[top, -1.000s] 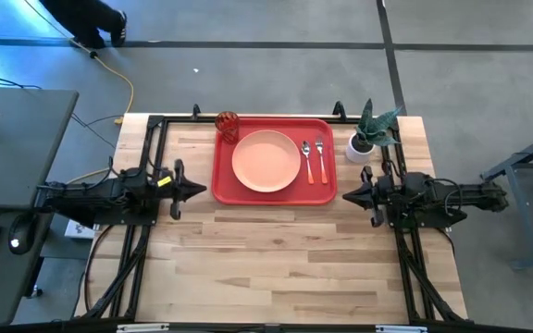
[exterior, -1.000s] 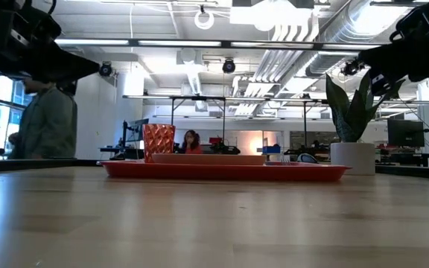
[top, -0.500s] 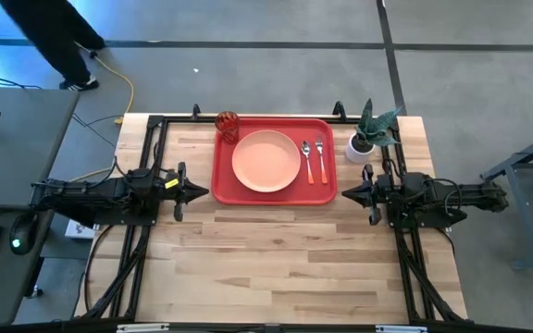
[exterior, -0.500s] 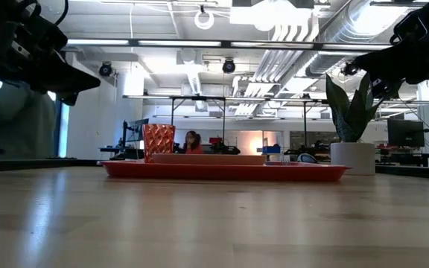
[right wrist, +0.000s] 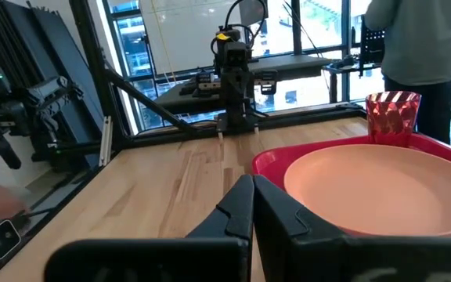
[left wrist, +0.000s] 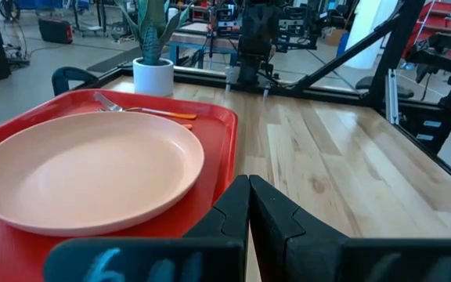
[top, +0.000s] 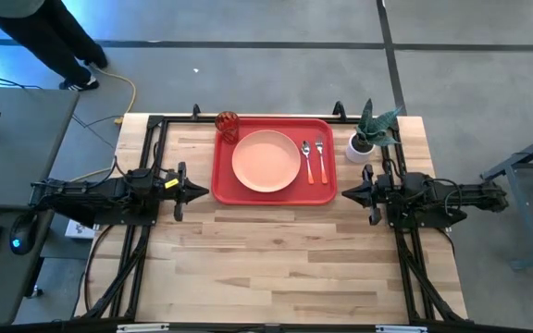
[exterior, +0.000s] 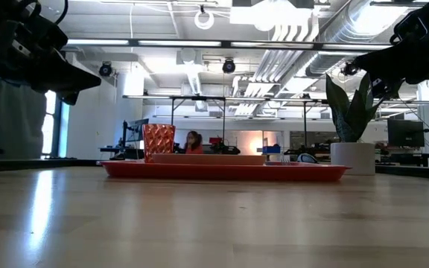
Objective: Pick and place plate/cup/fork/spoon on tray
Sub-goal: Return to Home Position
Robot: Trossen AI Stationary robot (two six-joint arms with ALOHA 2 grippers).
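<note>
The red tray (top: pixel 225 176) lies at the table's far middle. On it rest the peach-pink plate (top: pixel 266 161), the red-orange cup (top: pixel 227 125) at its far left corner, and the spoon (top: pixel 307 159) and fork (top: pixel 321 157) side by side right of the plate. My left gripper (top: pixel 205 193) is shut and empty, just left of the tray. My right gripper (top: pixel 344 195) is shut and empty, just right of the tray. The plate also shows in the left wrist view (left wrist: pixel 84 172) and the right wrist view (right wrist: pixel 382 188).
A white pot with a green plant (top: pixel 363 141) stands right of the tray, near my right arm. A person (top: pixel 44 28) walks on the floor beyond the table's far left. The near half of the table (top: pixel 285 268) is bare wood.
My left gripper has dropped slightly. The person beyond the table's far left has walked further left. The tray and its things have kept still.
</note>
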